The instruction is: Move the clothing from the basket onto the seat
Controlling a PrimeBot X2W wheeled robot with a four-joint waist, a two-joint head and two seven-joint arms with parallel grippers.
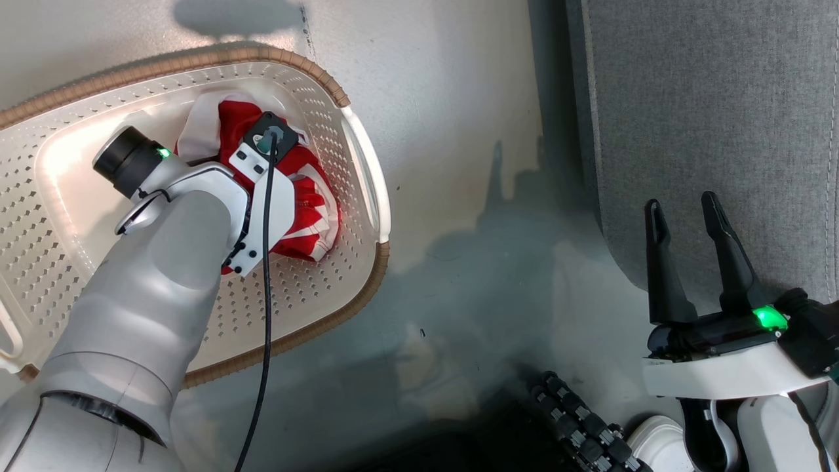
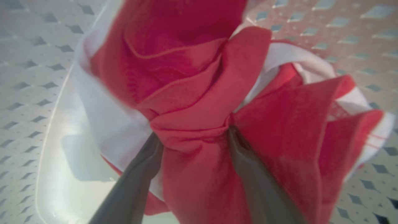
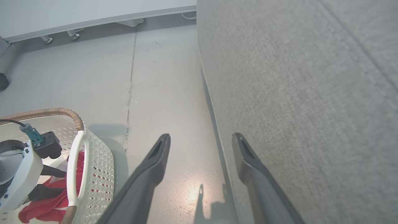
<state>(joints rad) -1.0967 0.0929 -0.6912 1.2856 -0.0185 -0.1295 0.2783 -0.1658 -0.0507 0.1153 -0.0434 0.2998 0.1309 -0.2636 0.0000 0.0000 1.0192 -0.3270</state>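
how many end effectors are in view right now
2. The left end effector is down in the basket, fingers open astride the red clothing; the right end effector hovers open by the edge of the seat.

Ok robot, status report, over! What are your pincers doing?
Left pincer open, down in basket, straddling the clothing. Right pincer open, empty, beside the seat. Nothing lifted yet; nothing seen in the way.

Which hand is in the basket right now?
The left hand: its open fingers straddle a red fold of the clothing inside the basket. The right hand hangs open and empty near the seat.
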